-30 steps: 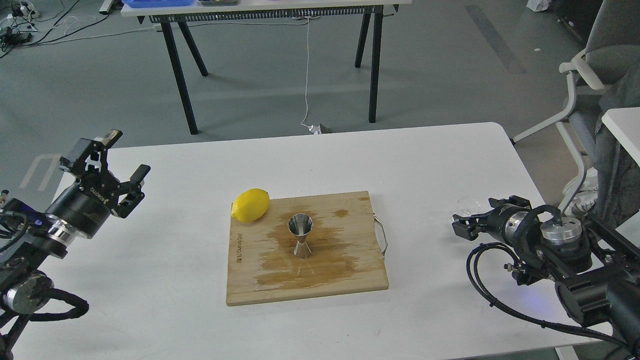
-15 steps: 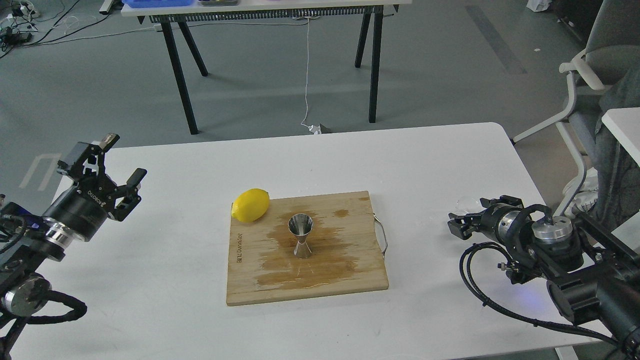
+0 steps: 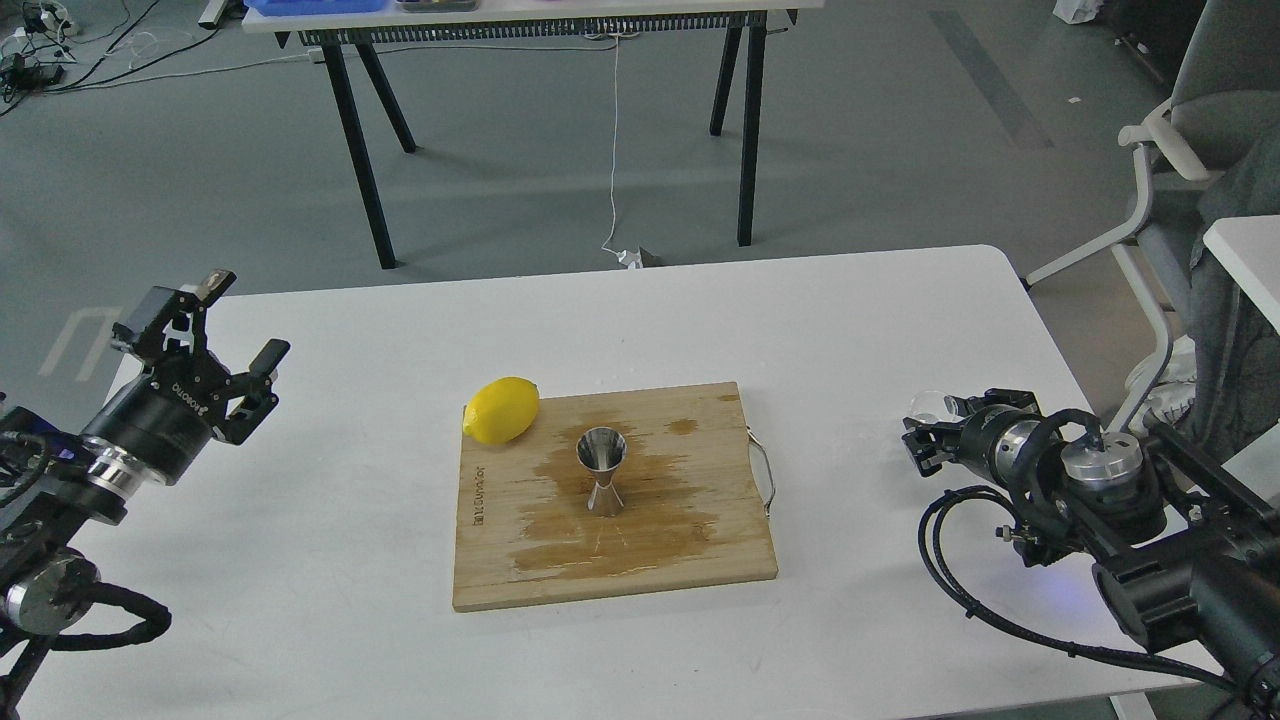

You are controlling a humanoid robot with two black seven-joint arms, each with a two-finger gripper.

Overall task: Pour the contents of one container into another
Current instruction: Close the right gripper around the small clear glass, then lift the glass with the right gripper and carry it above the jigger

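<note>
The steel jigger (image 3: 602, 470) stands upright in the middle of a wet patch on the wooden cutting board (image 3: 720, 560). The small clear glass cup (image 3: 927, 404) sits on the white table at the right, partly hidden behind my right gripper (image 3: 928, 432). That gripper lies low on the table, right against the cup's near side; its dark fingers cannot be told apart. Far off at the table's left edge, my left gripper (image 3: 243, 322) is raised and open, with nothing between its fingers.
A yellow lemon (image 3: 501, 410) rests at the board's back left corner. The board has a metal handle (image 3: 765, 478) on its right side. Beyond the table's right end are a chair (image 3: 1190, 130) and another table's corner.
My left gripper has drifted a little left and down. My right gripper shifted slightly and now sits closer against the glass cup. The jigger and lemon have not moved.
</note>
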